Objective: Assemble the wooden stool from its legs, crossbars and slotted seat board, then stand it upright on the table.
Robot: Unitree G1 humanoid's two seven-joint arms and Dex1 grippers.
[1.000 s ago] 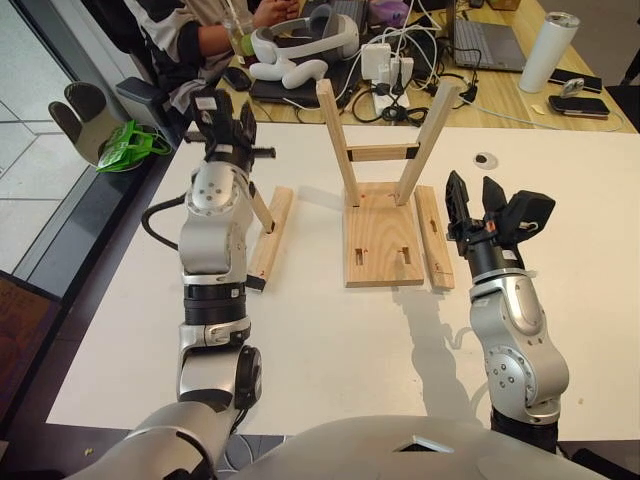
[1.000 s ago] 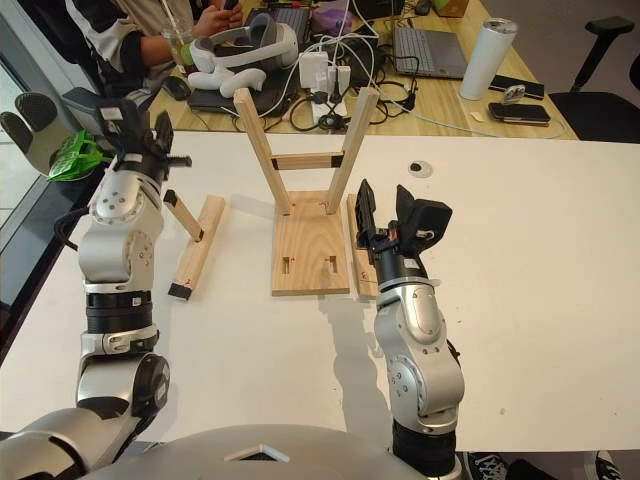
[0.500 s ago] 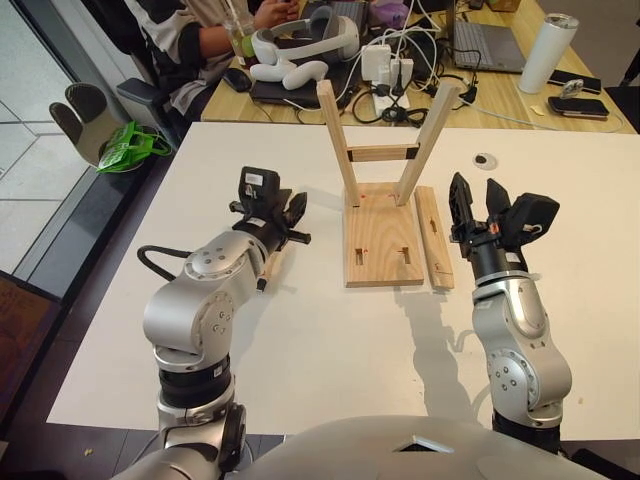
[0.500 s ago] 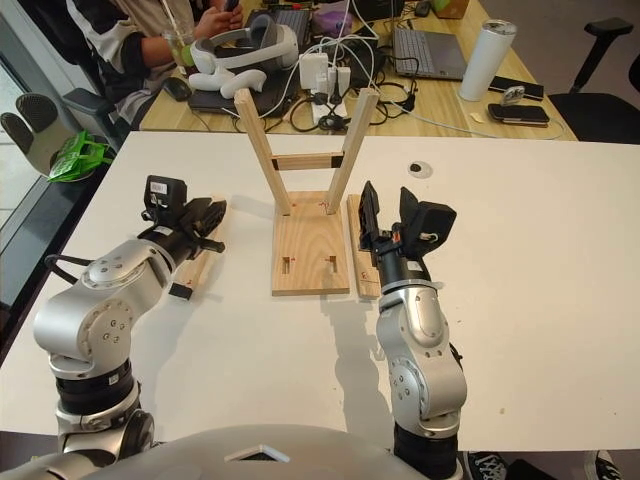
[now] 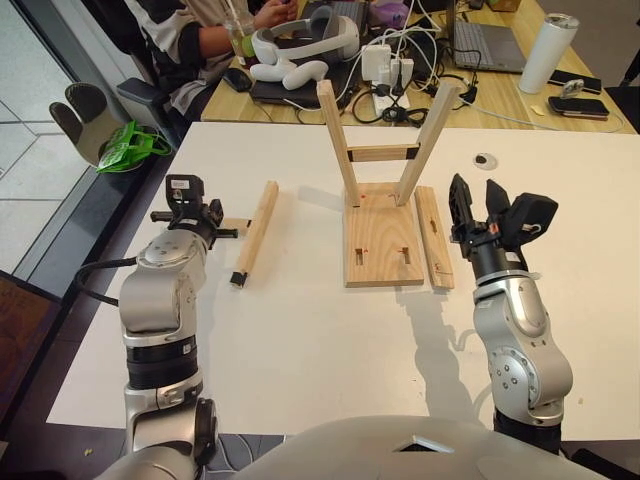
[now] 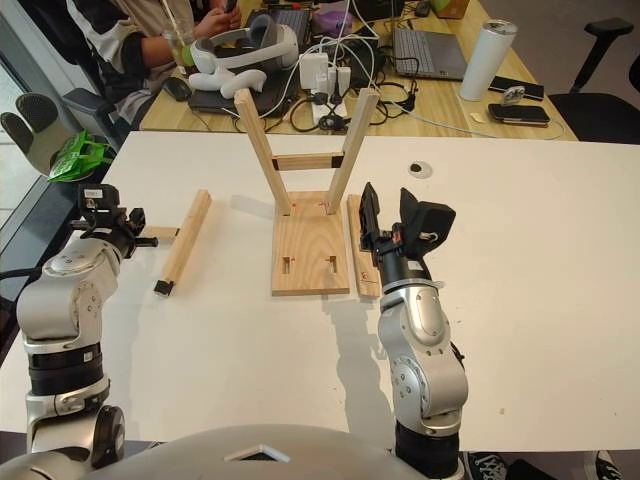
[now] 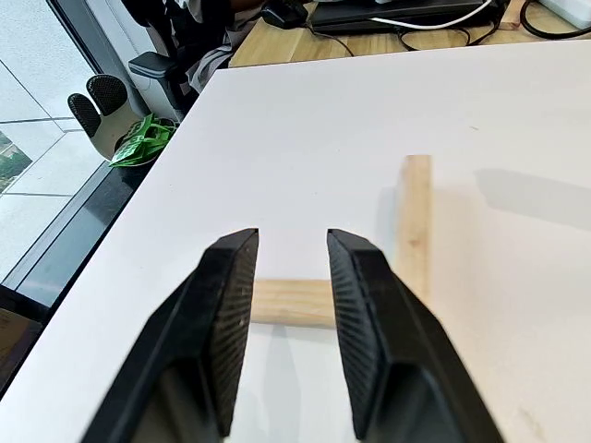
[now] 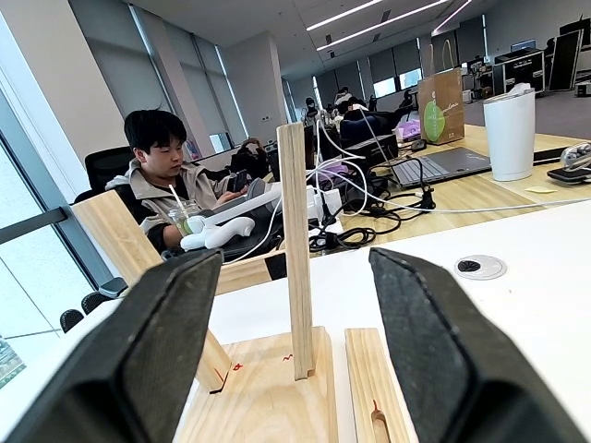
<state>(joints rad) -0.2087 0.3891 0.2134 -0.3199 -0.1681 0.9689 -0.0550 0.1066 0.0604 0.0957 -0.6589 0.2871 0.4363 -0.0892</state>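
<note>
Slotted seat board (image 5: 378,240) in pale raw pine, flat on the matte white table (image 5: 300,340), with two small rectangular slots cut near its close end. Standing up from its far end: two square-section legs (image 5: 337,140), splayed out in a V and tied together by a short crossbar (image 5: 380,153) with dark ends. Snug against the board's right edge, another leg piece (image 5: 433,238), lying flat and parallel to it. Well off to the board's left, a fourth leg (image 5: 254,232), also flat, dark cap on its near end, with a stubby crossbar (image 7: 291,302) poking out sideways, away from the board. Left gripper (image 7: 292,242) even farther left of the board, ribbed black fingers (image 7: 229,305) parted, over by that stub. Hard to say whether they're touching the wood, but no grip. Right gripper (image 5: 473,190) just right of the board, over the flat leg piece, textured black pads spread wide, holding nothing.
</note>
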